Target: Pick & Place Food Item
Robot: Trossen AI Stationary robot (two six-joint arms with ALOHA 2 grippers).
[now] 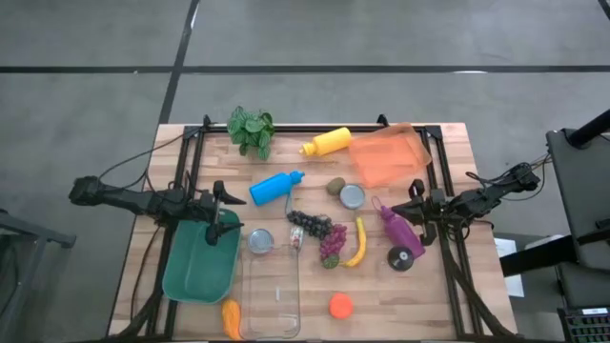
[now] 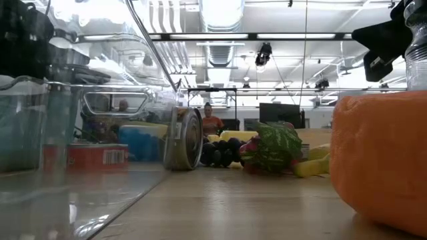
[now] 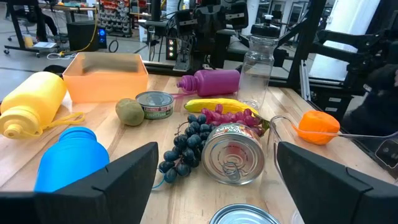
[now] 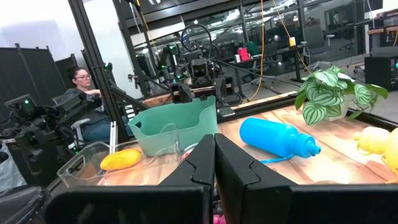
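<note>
Seen from above, no food item has yet been picked up: the step in hand appears to be the approach. The left gripper (image 1: 221, 211) is held over the far rim of the green bin (image 1: 195, 272), its jaws spread and empty. The right gripper (image 1: 416, 211) is parked at the table's right side beside the purple bottle (image 1: 397, 226), jaws pressed together on nothing. The food lies between them in the middle of the table: dark grapes (image 1: 313, 225), a banana (image 1: 358, 242), a kiwi (image 1: 335, 186) farther off and an orange (image 1: 341, 305) at the near edge. The next move is judged to call for the left arm to be swung right and lowered onto one chosen item.

From table height, a can on its side (image 2: 184, 139) is seen left of the grapes (image 2: 219, 153), with the orange (image 2: 380, 160) filling the right foreground.

In the left wrist view, the spread fingers (image 3: 109, 180) frame a can on its side (image 3: 233, 154) just beside the grapes (image 3: 186, 142), with the banana (image 3: 214, 105) and kiwi (image 3: 129, 112) beyond.

In the right wrist view, the closed fingers (image 4: 214, 163) are pointed toward the green bin (image 4: 174, 129) and a blue bottle (image 4: 277, 138).
</note>
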